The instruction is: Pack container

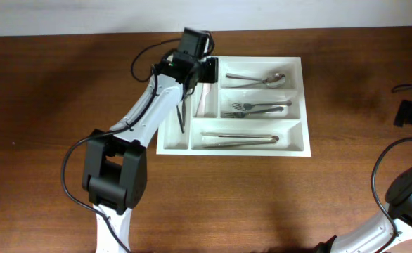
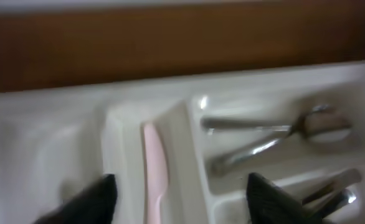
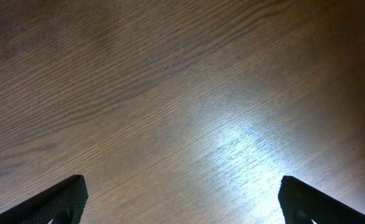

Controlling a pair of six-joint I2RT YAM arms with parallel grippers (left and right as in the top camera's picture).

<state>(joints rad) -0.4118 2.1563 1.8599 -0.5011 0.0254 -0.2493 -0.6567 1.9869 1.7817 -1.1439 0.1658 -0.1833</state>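
Container (image 1: 234,151) at table (image 1: 51,84) centre, toward 12 o'clock | left gripper (image 2: 182,190) over its 10 o'clock corner, jaws spread, gripping nothing | pink utensil (image 2: 152,162) lies in narrow compartment beneath | right gripper (image 3: 182,208) spread over table | risk: a rising finger snags utensil or divider, dragging it out.

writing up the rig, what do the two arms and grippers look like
The left arm and right arm have white links, bulky black joints and loose black cables. The left gripper and right gripper are black, two blunt fingers each.
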